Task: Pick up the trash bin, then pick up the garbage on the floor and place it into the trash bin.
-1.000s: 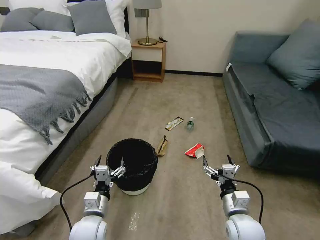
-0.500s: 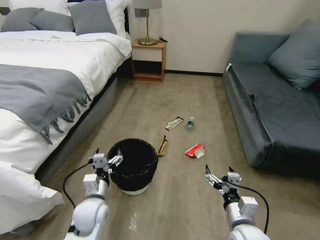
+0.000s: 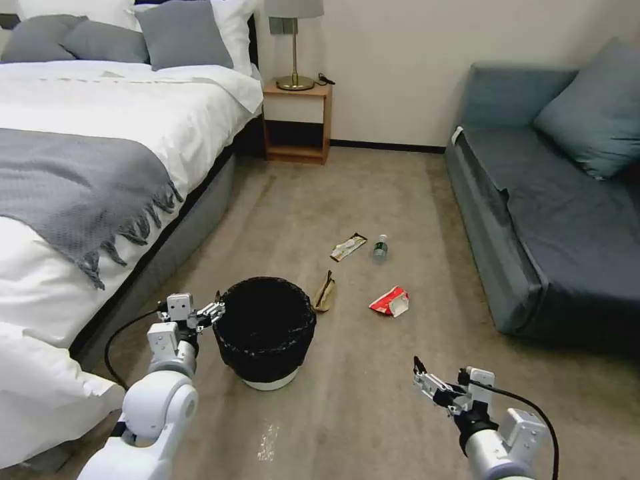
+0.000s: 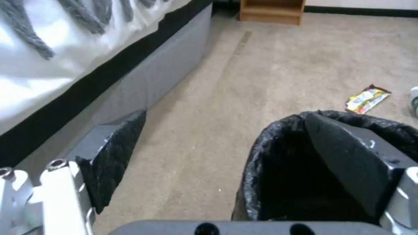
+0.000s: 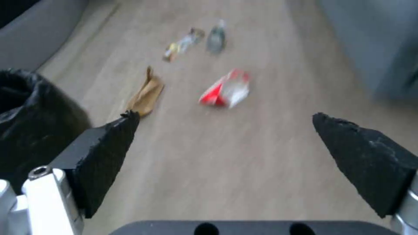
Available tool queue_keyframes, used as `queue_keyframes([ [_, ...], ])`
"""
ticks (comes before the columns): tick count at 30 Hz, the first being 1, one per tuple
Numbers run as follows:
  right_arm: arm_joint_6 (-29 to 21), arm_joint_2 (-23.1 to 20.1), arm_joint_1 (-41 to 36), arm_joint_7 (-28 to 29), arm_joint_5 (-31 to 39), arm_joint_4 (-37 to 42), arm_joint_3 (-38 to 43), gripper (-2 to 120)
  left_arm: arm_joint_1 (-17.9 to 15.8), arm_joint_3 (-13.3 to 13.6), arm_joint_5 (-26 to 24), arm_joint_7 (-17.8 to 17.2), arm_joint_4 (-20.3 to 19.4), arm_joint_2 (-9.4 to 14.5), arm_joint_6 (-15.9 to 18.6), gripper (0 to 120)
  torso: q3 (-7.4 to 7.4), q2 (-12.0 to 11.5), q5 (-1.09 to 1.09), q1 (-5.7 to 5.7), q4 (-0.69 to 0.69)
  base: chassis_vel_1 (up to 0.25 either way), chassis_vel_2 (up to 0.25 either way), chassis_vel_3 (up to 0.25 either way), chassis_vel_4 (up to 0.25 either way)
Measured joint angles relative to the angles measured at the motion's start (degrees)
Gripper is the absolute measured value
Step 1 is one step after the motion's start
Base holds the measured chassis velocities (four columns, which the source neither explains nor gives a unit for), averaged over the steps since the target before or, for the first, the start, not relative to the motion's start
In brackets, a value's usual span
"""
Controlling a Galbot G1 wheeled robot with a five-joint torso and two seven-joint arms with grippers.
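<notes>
The trash bin (image 3: 265, 330), lined with a black bag over a white base, stands on the carpet. My left gripper (image 3: 193, 305) is open at its left rim; in the left wrist view one finger is over the bin (image 4: 279, 169) and the other over the floor. The garbage lies beyond the bin: a brown paper piece (image 3: 325, 292), a red-and-white packet (image 3: 390, 301), a yellow-black wrapper (image 3: 349, 247) and a small bottle (image 3: 381, 247). My right gripper (image 3: 440, 370) hangs open and empty, low at the right, well short of the packet (image 5: 225, 88).
A bed (image 3: 80, 167) with a grey throw runs along the left. A dark blue sofa (image 3: 553, 227) lines the right. A wooden nightstand (image 3: 297, 120) with a lamp stands at the back wall. Open carpet lies between bed and sofa.
My left gripper has swung left and forward, from in front of the bin to its left rim. The right arm has drawn back and lower. Bin and garbage have not moved.
</notes>
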Motion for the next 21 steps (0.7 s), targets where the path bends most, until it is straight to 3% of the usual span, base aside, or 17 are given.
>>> queue_keyframes([
  [9, 2.5, -1.8, 0.4, -2.6, -0.8, -1.9, 1.2, 100, -0.9, -0.5, -0.6, -0.2, 0.4, 0.8, 0.0, 98, 0.0, 0.0, 0.03, 0.0, -0.03, 0.0, 0.0, 0.0, 0.0],
  [14, 3.0, -1.8, 0.3, -2.7, -0.8, -2.5, 1.7, 100, -2.4, -0.2, -4.1, -1.4, 1.6, 1.2, 0.4, 98, 0.0, 0.0, 0.02, 0.0, -0.03, 0.0, 0.0, 0.0, 0.0],
  [17, 3.6, -1.6, 0.0, -2.8, -1.0, -2.8, 2.1, 100, -4.8, 0.5, -9.3, -3.1, 3.1, 2.4, 3.4, 97, 0.0, 0.0, 0.03, 0.0, -0.03, 0.0, 0.0, 0.0, 0.0],
  [21, 4.0, -1.2, 0.0, -2.9, -1.3, -3.0, 2.3, 100, -6.9, 1.5, -12.4, -4.0, 4.1, 3.1, 6.2, 97, 0.0, 0.0, 0.03, 0.0, -0.03, 0.0, 0.0, 0.0, 0.0],
])
